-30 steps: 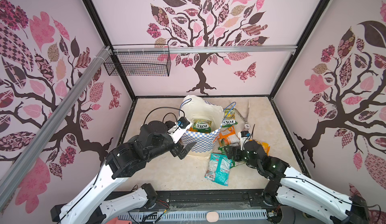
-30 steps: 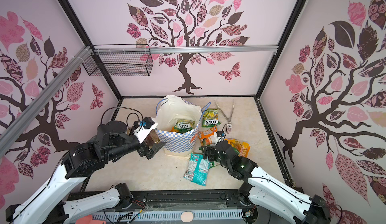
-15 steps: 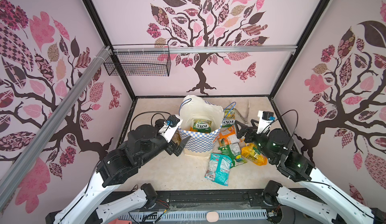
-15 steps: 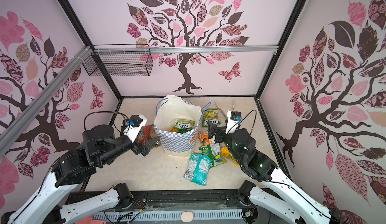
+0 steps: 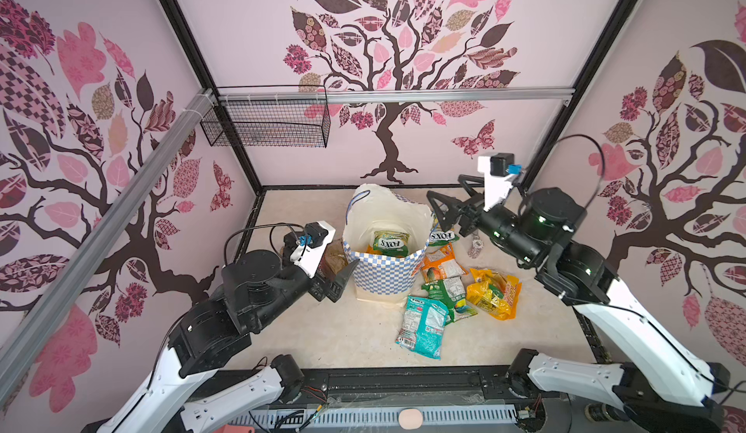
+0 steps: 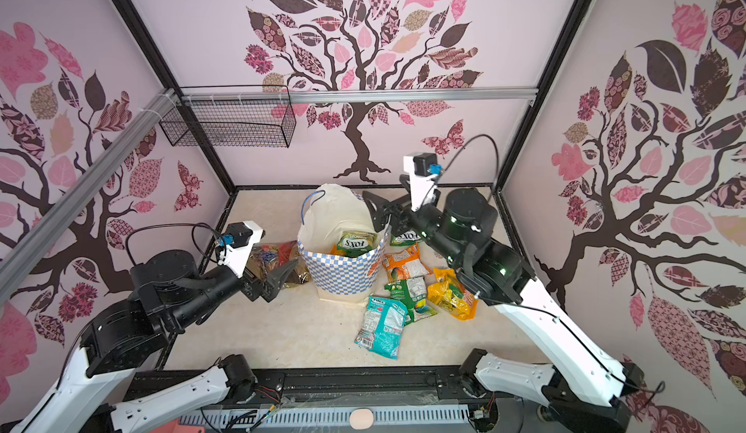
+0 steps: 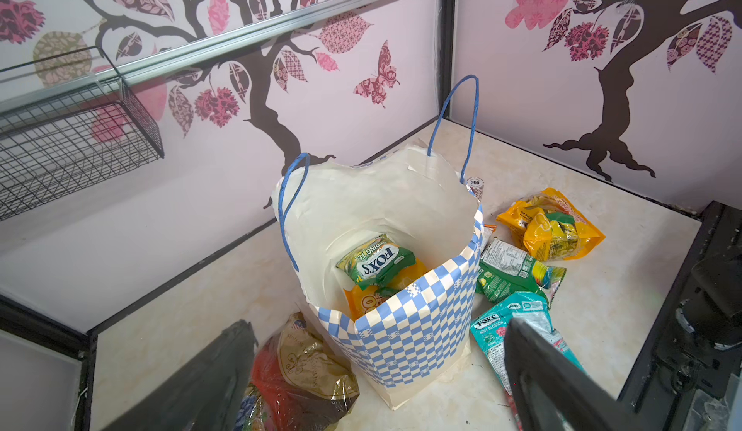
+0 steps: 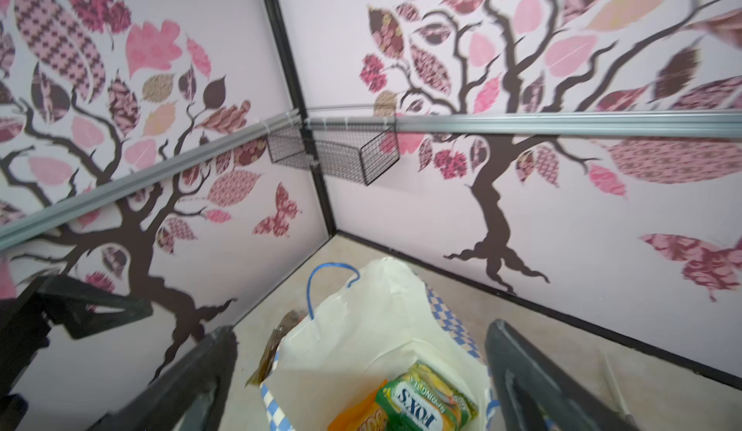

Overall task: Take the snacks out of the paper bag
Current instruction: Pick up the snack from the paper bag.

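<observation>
Left gripper (image 5: 340, 271): the jaws are spread wide and grip nothing. It is held high at the left side of the paper bag (image 5: 383, 277).
Under the left jaws: a dark brown-red packet (image 6: 274, 255) lies on the table (image 5: 323, 330), just beside the bag's foot.
Right gripper (image 5: 451, 195): the jaws are parted wide and empty. It hangs above the bag's far right rim, clear of the paper. In the right wrist view the bag's mouth shows between the two fingers (image 8: 192, 372).
Paper bag: it stands upright and open, with the checkered band facing the robot.
Inside the bag: a green FOX'S packet (image 5: 390, 243) lies on top of an orange packet (image 7: 361, 298), well below both sets of jaws.
Out on the table, right of the bag: a second green FOX'S packet (image 5: 442, 236), an orange packet (image 5: 440, 263), a green packet (image 5: 448, 294), a yellow-orange packet (image 5: 492, 291) and a teal packet (image 5: 422, 320), some of them overlapping.
Back wall: a black wire basket (image 5: 266, 124) hangs from the rail.
</observation>
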